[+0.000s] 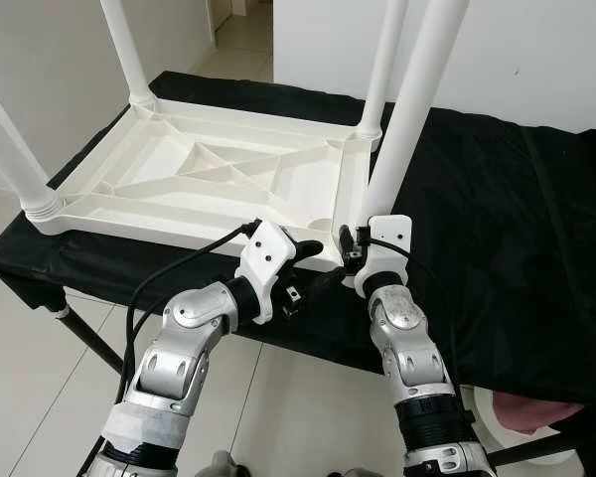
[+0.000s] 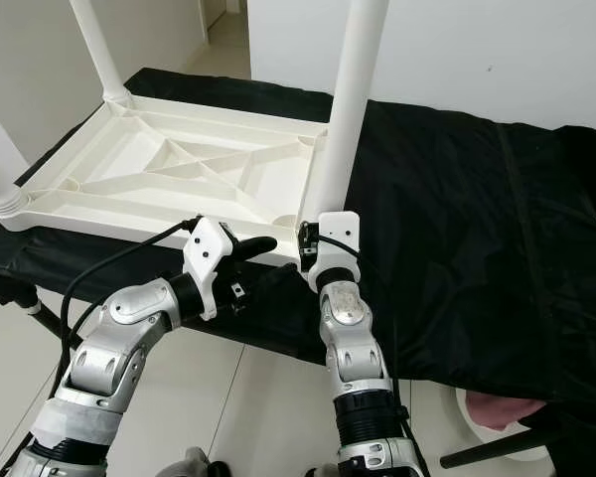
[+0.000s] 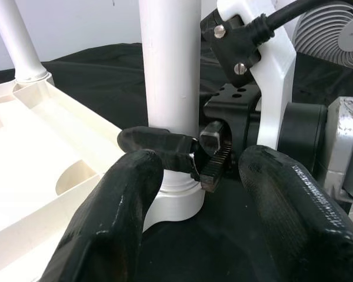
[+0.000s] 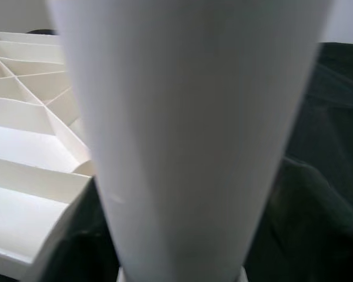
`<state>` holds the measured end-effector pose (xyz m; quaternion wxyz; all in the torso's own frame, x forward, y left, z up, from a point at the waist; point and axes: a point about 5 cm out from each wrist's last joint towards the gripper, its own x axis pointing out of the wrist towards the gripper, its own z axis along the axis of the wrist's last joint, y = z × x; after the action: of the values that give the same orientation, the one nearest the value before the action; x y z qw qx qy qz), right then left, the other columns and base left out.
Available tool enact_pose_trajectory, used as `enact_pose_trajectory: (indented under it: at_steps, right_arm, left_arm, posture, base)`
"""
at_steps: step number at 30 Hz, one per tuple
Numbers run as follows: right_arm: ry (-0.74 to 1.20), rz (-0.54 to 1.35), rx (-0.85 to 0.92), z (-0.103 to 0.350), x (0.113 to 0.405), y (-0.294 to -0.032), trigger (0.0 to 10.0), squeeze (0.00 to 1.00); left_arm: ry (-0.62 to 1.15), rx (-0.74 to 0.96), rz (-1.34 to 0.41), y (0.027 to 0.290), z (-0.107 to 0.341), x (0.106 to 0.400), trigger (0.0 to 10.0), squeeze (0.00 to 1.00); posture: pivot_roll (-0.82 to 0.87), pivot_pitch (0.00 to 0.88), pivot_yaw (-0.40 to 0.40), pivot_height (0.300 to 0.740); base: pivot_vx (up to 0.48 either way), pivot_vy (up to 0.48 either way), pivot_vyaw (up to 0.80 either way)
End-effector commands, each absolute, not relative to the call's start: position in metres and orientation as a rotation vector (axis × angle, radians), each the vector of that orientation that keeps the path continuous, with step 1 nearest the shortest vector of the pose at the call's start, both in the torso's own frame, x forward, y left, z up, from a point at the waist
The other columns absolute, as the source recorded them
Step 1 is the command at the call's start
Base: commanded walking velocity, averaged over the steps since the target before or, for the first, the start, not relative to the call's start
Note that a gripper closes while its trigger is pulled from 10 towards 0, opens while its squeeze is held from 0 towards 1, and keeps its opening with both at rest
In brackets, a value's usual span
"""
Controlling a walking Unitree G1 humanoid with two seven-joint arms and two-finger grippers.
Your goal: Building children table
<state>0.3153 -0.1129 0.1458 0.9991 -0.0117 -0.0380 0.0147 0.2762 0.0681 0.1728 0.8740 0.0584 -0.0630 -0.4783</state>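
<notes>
A white plastic children's table (image 1: 209,174) lies upside down on a black-covered surface (image 1: 497,219), ribs facing up. Its near-right leg (image 1: 407,109) stands upright at the corner socket. My right gripper (image 1: 352,250) is shut on the base of this leg; in the left wrist view one of its black fingers (image 3: 159,142) wraps the leg (image 3: 169,64) just above the socket collar. My left gripper (image 1: 318,266) hovers open right beside that corner, holding nothing, its fingers (image 3: 123,200) spread before the leg. The right wrist view shows the leg (image 4: 188,129) close up.
Three other legs stand in their sockets: far left (image 1: 129,50), far right (image 1: 382,60), near left (image 1: 15,159). The black cloth spreads wide to the right. A white wall (image 1: 536,50) is behind, tiled floor below, and a pink object (image 1: 536,412) sits low right.
</notes>
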Motion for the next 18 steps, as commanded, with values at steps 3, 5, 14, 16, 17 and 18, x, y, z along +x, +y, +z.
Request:
enact_pose_trajectory:
  at_steps: [3, 5, 14, 16, 17, 18]
  right_arm:
    - [-0.082, 0.073, 0.005, 0.147, 0.313, -0.120, 10.0, 1.00]
    - [-0.079, 0.150, 0.002, 0.147, 0.314, -0.127, 10.0, 1.00]
    - [-0.035, 0.491, -0.076, 0.144, 0.319, -0.145, 10.0, 0.00]
    - [-0.035, 0.491, -0.076, 0.144, 0.319, -0.145, 10.0, 0.00]
    - [-0.032, 0.570, -0.113, 0.144, 0.319, -0.148, 10.0, 0.00]
    - [-0.040, 0.655, -0.166, 0.145, 0.322, -0.151, 10.0, 0.00]
  left_arm:
    - [-0.141, 0.121, -0.909, 0.070, 0.174, 0.279, 10.0, 0.00]
    - [-0.141, 0.122, -0.908, 0.070, 0.174, 0.278, 10.0, 0.00]
    - [-0.141, 0.123, -0.905, 0.071, 0.174, 0.279, 10.0, 0.00]
    - [-0.141, 0.123, -0.905, 0.071, 0.174, 0.279, 10.0, 0.00]
    - [-0.141, 0.124, -0.905, 0.072, 0.174, 0.279, 10.0, 0.00]
    - [-0.142, 0.126, -0.907, 0.072, 0.174, 0.279, 10.0, 0.00]
  posture:
    - [-0.08, 0.021, -0.003, 0.740]
    - [-0.08, 0.018, -0.007, 0.740]
    - [-0.08, 0.015, -0.004, 0.740]
    - [-0.08, 0.015, -0.004, 0.740]
    - [-0.08, 0.015, -0.004, 0.740]
    - [-0.08, 0.016, 0.003, 0.740]
  base:
    - [0.000, 0.000, 0.00]
    - [0.000, 0.000, 0.00]
    - [0.000, 0.000, 0.00]
    - [0.000, 0.000, 0.00]
    - [0.000, 0.000, 0.00]
    - [0.000, 0.000, 0.00]
